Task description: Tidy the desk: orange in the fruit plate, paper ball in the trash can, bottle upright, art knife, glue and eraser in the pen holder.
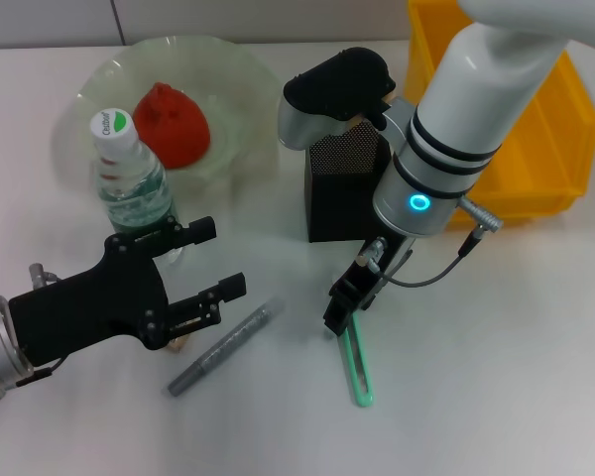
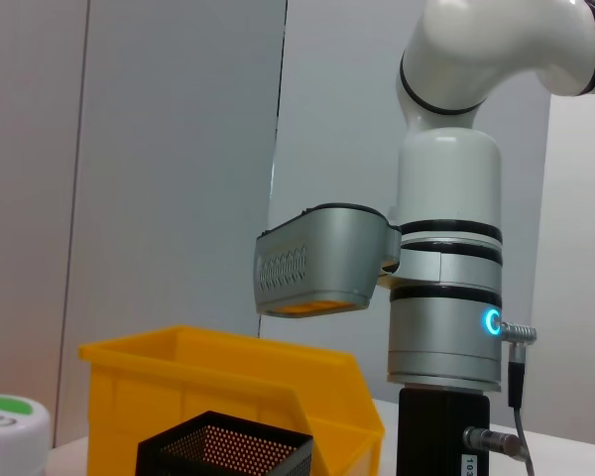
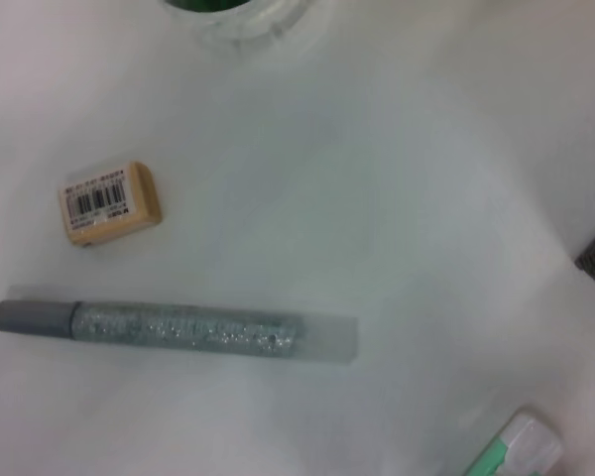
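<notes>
Lighting even, bright, from overhead. Desk (image 1: 496, 377) near white, slightly washed out. Soft short shadows beside pen holder (image 1: 345, 188) and under glue (image 1: 223, 347). Pale glare patch on desk above glue in right wrist view; knife (image 3: 511, 451) there soft-focused. Bottle (image 2: 10, 426) cap blurred in left wrist view.

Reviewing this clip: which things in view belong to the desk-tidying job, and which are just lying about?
Part of the job:
orange in the fruit plate
bottle, upright
glue, art knife and eraser, on the desk
pen holder
trash can
right tool over the art knife; left tool by the bottle

Just lying about:
nothing visible
</notes>
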